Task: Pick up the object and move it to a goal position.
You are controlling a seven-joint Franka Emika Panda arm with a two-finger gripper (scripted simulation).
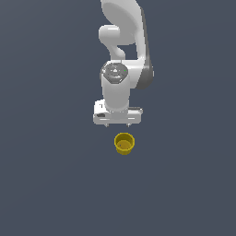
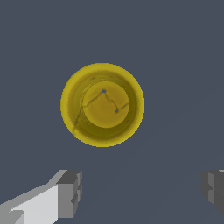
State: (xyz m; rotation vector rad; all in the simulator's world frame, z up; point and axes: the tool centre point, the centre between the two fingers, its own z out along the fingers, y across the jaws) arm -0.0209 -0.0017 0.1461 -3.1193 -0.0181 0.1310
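Note:
The object is a small yellow cup (image 1: 124, 143) standing upright on the dark grey surface, hollow side up. In the wrist view the cup (image 2: 102, 105) shows from straight above, with its round rim and inner floor visible. My white gripper (image 1: 117, 124) hangs open and empty, just behind the cup in the exterior view and apart from it. In the wrist view the gripper (image 2: 140, 192) has its two grey fingertips (image 2: 70, 192) spread wide, with the cup ahead of the gap, not between them.
The white arm (image 1: 124, 50) rises behind the gripper. The dark grey surface (image 1: 46, 184) spreads all around the cup. No other object and no goal marker shows.

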